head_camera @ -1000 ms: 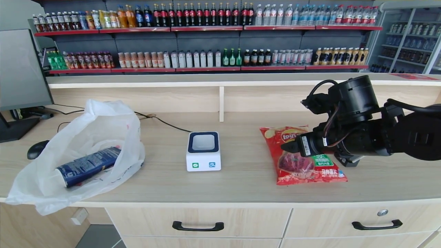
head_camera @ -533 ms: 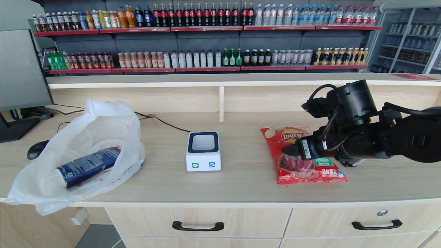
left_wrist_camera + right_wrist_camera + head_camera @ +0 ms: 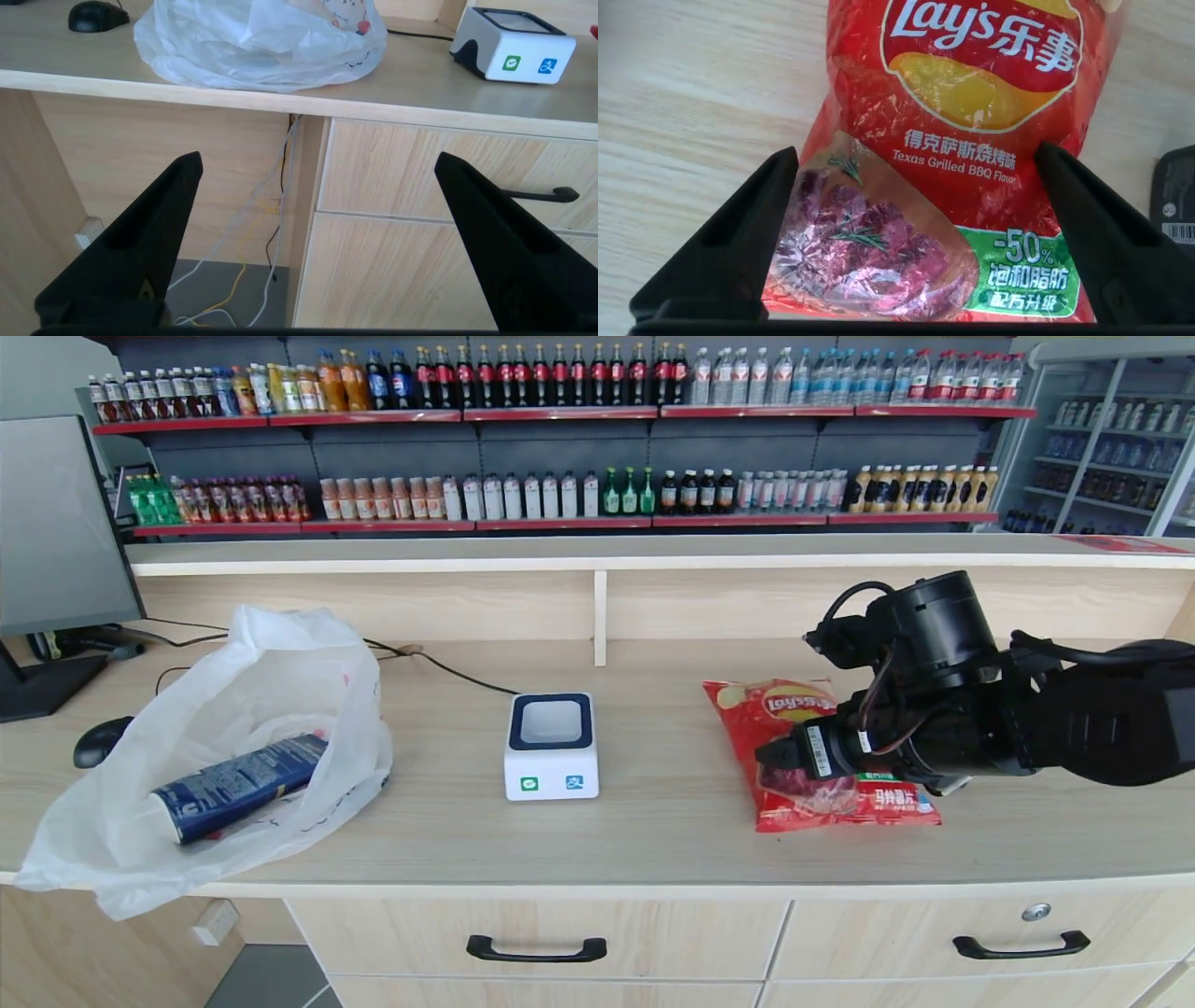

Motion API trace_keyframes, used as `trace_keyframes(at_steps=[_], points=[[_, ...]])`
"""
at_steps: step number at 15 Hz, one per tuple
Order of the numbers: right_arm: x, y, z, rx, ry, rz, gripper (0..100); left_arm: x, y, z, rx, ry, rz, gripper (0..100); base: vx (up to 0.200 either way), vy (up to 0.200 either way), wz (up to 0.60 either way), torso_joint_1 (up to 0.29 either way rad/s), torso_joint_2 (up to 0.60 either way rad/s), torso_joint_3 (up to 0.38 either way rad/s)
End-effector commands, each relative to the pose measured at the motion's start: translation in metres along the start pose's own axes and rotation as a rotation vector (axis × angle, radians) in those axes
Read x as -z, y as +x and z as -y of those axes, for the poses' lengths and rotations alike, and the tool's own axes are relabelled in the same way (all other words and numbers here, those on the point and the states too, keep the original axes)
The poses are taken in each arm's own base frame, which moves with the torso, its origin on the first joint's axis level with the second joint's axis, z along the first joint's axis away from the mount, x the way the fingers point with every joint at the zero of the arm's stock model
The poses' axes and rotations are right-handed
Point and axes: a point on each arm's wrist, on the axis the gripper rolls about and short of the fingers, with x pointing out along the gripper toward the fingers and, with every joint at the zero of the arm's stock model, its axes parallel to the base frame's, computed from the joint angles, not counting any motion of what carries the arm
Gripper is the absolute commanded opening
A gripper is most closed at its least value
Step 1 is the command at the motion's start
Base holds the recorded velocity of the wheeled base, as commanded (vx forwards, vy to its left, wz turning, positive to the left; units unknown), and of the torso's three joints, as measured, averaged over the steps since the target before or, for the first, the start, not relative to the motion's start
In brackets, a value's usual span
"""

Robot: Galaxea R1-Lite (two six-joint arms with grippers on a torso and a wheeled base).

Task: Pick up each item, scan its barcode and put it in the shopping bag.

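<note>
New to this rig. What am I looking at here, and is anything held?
A two-armed robot at a shop counter. The wide shot is from its head camera; the other two from wrist cameras. On the counter: a white shopping bag with a blue packet inside, a small scanner, a red chip bag. The right end effector is open over the chip bag, a finger on either side. The left end effector hangs open in front of the counter's edge. Nothing is held.
</note>
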Motion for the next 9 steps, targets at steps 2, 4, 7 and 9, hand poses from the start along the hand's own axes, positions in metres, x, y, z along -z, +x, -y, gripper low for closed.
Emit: trace_keyframes(at_steps=[2, 4, 7, 9], points=[[-0.004, 0.009, -0.002, 0.029, 0.043, 0.016, 100, 0.000, 0.000, 0.000, 0.000, 0.000, 0.001, 100, 0.000, 0.000, 0.00, 0.000, 0.00, 0.000], [-0.010, 0.005, -0.001, 0.053, 0.057, 0.026, 100, 0.000, 0.000, 0.000, 0.000, 0.000, 0.001, 100, 0.000, 0.000, 0.00, 0.000, 0.00, 0.000], [-0.031, -0.009, -0.006, 0.058, 0.118, 0.027, 100, 0.000, 0.000, 0.000, 0.000, 0.000, 0.001, 100, 0.000, 0.000, 0.00, 0.000, 0.00, 0.000], [-0.038, -0.012, -0.006, 0.069, 0.106, -0.020, 100, 0.000, 0.000, 0.000, 0.000, 0.001, 0.001, 100, 0.000, 0.000, 0.00, 0.000, 0.00, 0.000]])
